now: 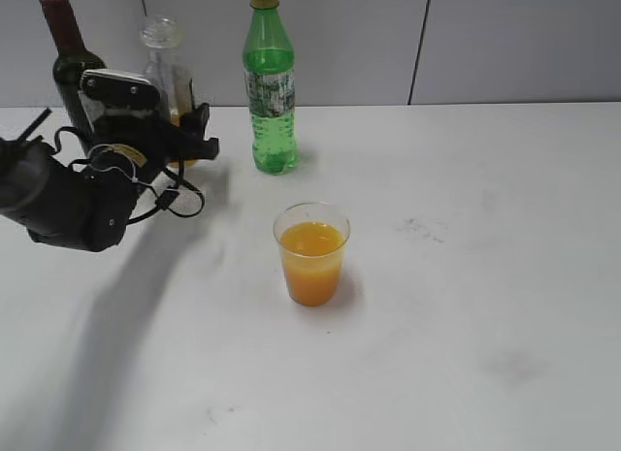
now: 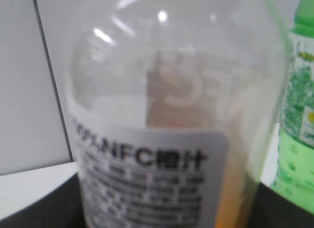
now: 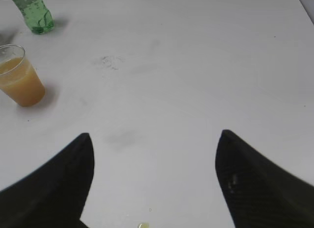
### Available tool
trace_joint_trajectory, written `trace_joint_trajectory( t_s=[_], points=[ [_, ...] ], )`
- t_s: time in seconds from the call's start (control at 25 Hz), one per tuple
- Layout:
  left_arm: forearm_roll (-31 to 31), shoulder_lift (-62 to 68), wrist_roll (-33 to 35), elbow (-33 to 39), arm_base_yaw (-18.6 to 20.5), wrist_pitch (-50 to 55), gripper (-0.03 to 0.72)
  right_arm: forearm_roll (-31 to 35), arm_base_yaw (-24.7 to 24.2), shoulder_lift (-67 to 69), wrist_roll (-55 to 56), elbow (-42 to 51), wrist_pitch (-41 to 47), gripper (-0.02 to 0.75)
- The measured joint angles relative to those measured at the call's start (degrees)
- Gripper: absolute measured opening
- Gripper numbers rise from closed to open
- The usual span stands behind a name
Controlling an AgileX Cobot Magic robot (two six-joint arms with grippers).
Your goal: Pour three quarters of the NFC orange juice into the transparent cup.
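Note:
The NFC orange juice [image 1: 163,46] bottle is held upright just above the back left of the table, capless and nearly empty. A little orange liquid shows low in the bottle [image 2: 162,154], which fills the left wrist view with its white label facing me. My left gripper [image 1: 184,131] is closed around its lower body, a dark finger on each side. The transparent cup [image 1: 311,255] sits mid-table, about three quarters full of orange juice, and shows in the right wrist view as the cup [image 3: 19,81] at far left. My right gripper [image 3: 154,139] hangs open over bare table, out of the exterior view.
A tall green bottle [image 1: 271,92] with a yellow cap stands just right of the juice bottle. A dark wine bottle [image 1: 66,53] with a red top stands behind my left arm. The white table [image 1: 485,276] runs back to a grey wall.

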Motion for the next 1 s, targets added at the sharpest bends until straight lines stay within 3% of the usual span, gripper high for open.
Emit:
trace_joint_trajectory(
  t_s=[0.32, 0.64, 0.84, 1.0],
  points=[
    [-0.19, 4.77, -6.73, -2.31, 0.23, 0.14, 0.47, 0.0, 0.0, 0.0, 0.0, 0.0, 0.0, 0.591],
    [0.99, 6.07, -7.5, -2.42, 0.4, -0.72, 0.472, 0.0, 0.0, 0.0, 0.0, 0.0, 0.0, 0.591],
    [1.94, 6.13, -7.61, -2.48, 0.4, -4.24, 0.643, 0.0, 0.0, 0.0, 0.0, 0.0, 0.0, 0.591],
    [2.5, 4.99, -7.61, -2.48, 0.4, -4.85, 0.687, 0.0, 0.0, 0.0, 0.0, 0.0, 0.0, 0.591]
  ],
)
